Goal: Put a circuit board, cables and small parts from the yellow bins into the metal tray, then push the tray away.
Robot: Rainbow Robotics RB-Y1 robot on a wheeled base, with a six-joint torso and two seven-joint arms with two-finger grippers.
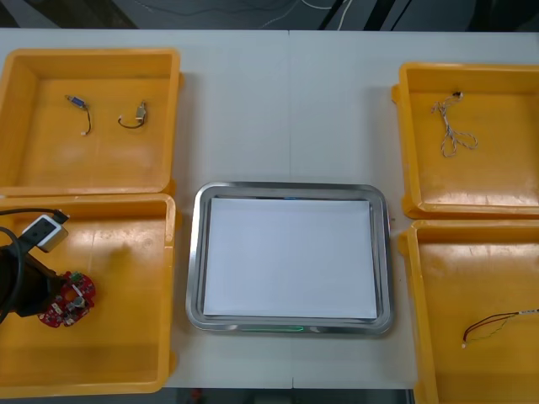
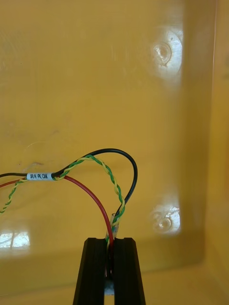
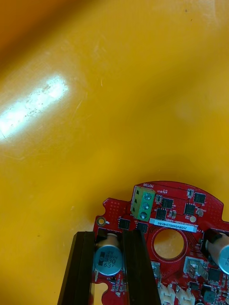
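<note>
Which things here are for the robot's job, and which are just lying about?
For the job: circuit board, held by left gripper; cable, held by right gripper; metal tray; yellow bins; twisted cable; small parts.
Just lying about: nothing I can spot; the table only carries it all.

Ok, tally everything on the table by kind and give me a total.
yellow bins: 4
metal tray: 1
red circuit board: 1, in the left gripper
cables: 2, one in the right gripper
small metal parts: 2
total: 10
</note>
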